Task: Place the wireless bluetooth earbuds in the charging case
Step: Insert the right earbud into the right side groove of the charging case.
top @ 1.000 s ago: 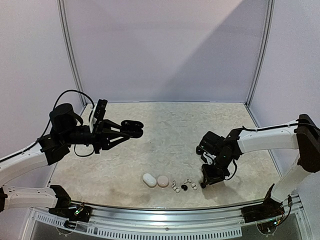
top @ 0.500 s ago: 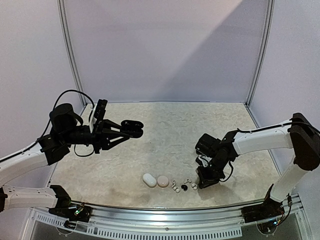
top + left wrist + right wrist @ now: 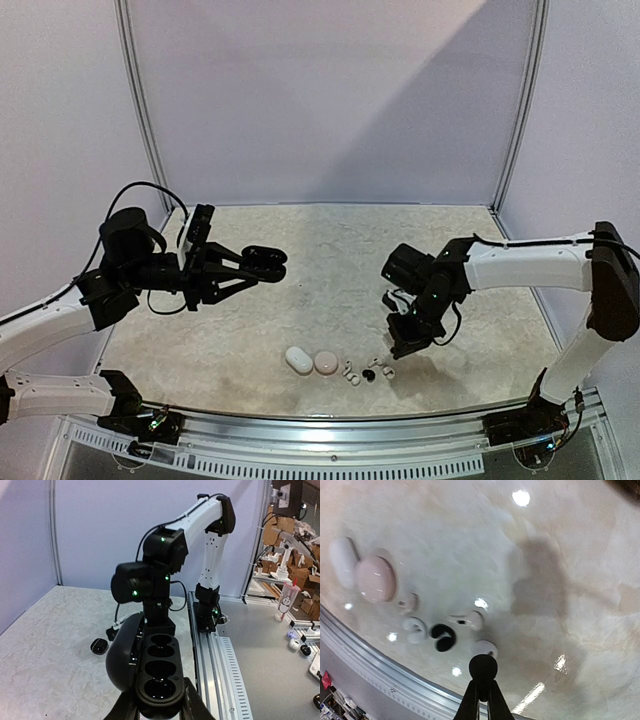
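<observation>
L gripper (image 3: 159, 706): fingers clamped on black case (image 3: 159, 672), held up off table (image 3: 480, 290).
Black case: lid swung open to one side, row of wells facing the wrist cam.
R gripper (image 3: 482, 682): tips pinched together on sm. black bud (image 3: 483, 666), just above table, over the bud cluster.
Loose buds (image 3: 467, 620): 4 white + 1 black, on table nr front edge, bunched close.
Pink case (image 3: 375, 579): shut, on table, just beside white case (image 3: 342, 560); buds lie on its other side.
Arms: L w/ case is well apart from R and the buds.
</observation>
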`<state>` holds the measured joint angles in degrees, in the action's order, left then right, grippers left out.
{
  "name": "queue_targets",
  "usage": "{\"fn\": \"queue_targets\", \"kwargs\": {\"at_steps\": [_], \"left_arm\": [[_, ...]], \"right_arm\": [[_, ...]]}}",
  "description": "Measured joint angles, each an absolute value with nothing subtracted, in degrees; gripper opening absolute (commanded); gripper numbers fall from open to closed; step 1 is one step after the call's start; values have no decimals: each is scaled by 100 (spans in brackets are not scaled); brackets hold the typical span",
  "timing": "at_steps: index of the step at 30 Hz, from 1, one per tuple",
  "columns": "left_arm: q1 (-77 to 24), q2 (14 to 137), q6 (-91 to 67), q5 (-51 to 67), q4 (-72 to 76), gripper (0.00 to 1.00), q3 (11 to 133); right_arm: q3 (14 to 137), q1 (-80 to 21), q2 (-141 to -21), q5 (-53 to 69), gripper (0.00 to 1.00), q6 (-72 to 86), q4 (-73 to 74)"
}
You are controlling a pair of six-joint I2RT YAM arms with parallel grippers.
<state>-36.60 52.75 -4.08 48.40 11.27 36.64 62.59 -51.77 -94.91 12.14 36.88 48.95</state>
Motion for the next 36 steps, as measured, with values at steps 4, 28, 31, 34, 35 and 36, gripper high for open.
{"fn": "queue_targets", "kwargs": {"at_steps": [4,28,31,34,35,36], "left_arm": [[-3662,5284,32,5146,989,0,3669],[-4160,5402,2362,5321,-301,0,4139],[-4180,5400,2458,5203,-395,0,4167],[-4206,5398,2528,5118,-449,0,4176],[-4217,5398,2534,5092,-467,0,4176],[-4226,5398,2534,5061,-480,0,4176]], "right_arm": [[7190,-5293,-9216,1004,0,3238,5199],[12269,-7852,-9915,-123,0,-578,5618],[12324,-7959,-10040,-235,0,-812,5730],[12381,-8031,-10075,-384,0,-969,5752],[12425,-8053,-10097,-454,0,-1015,5756],[12503,-8086,-10136,-521,0,-1068,5758]]}}
